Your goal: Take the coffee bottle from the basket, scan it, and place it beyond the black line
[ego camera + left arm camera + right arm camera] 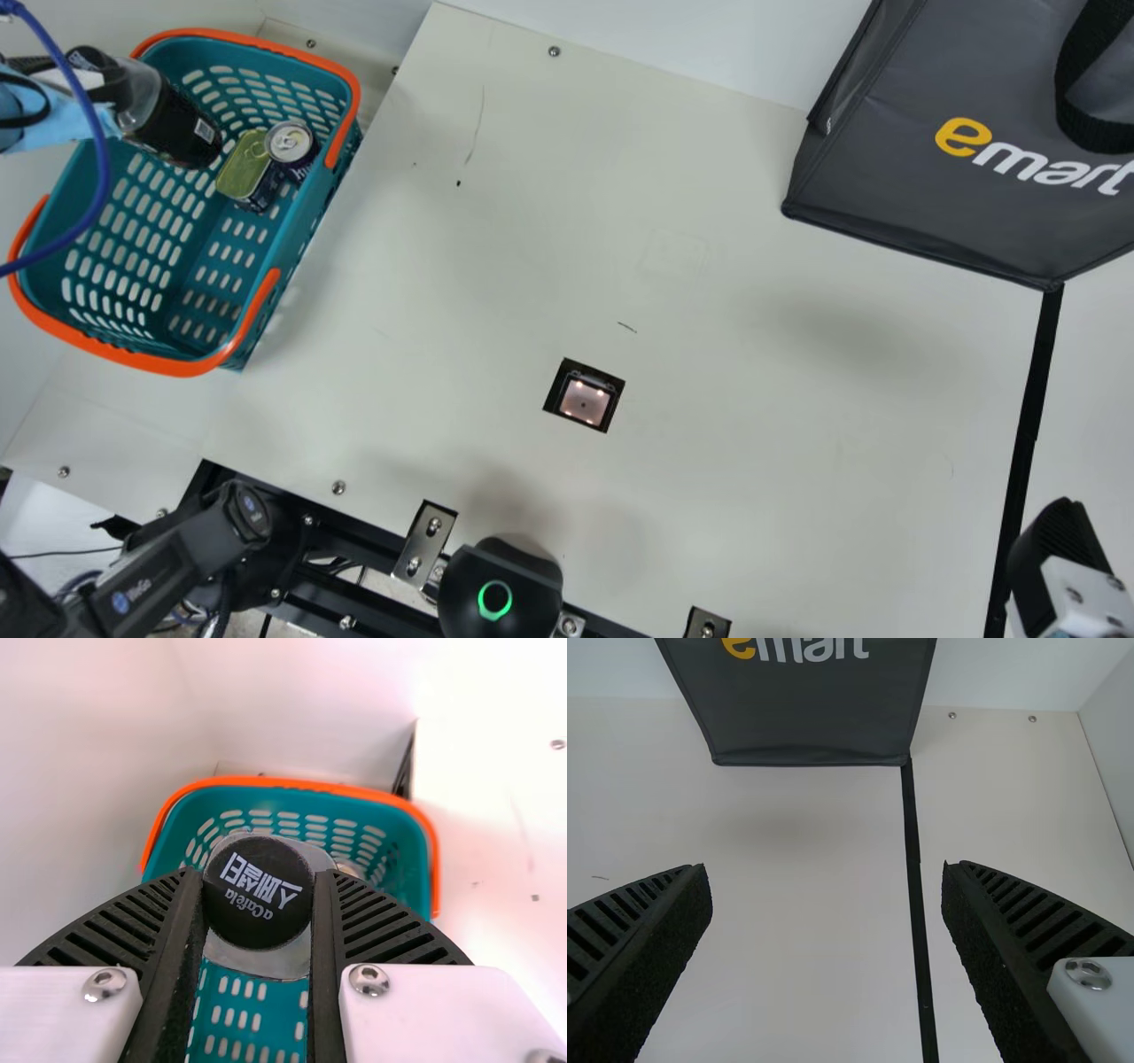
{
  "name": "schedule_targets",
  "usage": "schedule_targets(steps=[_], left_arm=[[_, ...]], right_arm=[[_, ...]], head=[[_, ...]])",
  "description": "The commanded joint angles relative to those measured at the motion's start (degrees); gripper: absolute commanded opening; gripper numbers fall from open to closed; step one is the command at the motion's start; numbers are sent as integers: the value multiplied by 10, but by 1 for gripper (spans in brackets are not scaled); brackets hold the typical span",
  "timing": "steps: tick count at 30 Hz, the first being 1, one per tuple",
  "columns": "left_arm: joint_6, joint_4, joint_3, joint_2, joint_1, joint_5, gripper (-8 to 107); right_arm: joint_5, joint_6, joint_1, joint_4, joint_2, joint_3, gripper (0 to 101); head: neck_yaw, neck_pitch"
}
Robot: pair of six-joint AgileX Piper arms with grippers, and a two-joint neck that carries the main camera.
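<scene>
Left pincer (259,873) grasps coffee bottle (173,124); right pincer (824,870) is released. Too low a lift risks striking basket (344,133) at right rim.

The left claw (106,81) grips the bottle (257,959), one ribbed finger on each side, its black cap (258,930) facing the camera, over the teal basket (425,828). Inside, a partly hidden can (349,867) sits between bottle and the basket's edge nearest the bench (496,859). One bench corner is near the basket's orange-rimmed corner; a screw (557,744) sits farther along the bench
</scene>
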Motion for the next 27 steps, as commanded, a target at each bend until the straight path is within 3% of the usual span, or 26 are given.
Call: schedule_targets(steps=[1, 11, 27], left_arm=[[-14, 4, -4, -9, -10, 6, 10], [-69, 32, -12, -59, -89, 25, 10], [-177, 105, 2, -101, -285, 8, 10]], right_arm=[[0, 0, 0, 0, 0, 0, 91], [0, 0, 0, 0, 0, 0, 91], [0, 0, 0, 0, 0, 0, 91]], head=[[1, -16], [1, -16], [1, -16]])
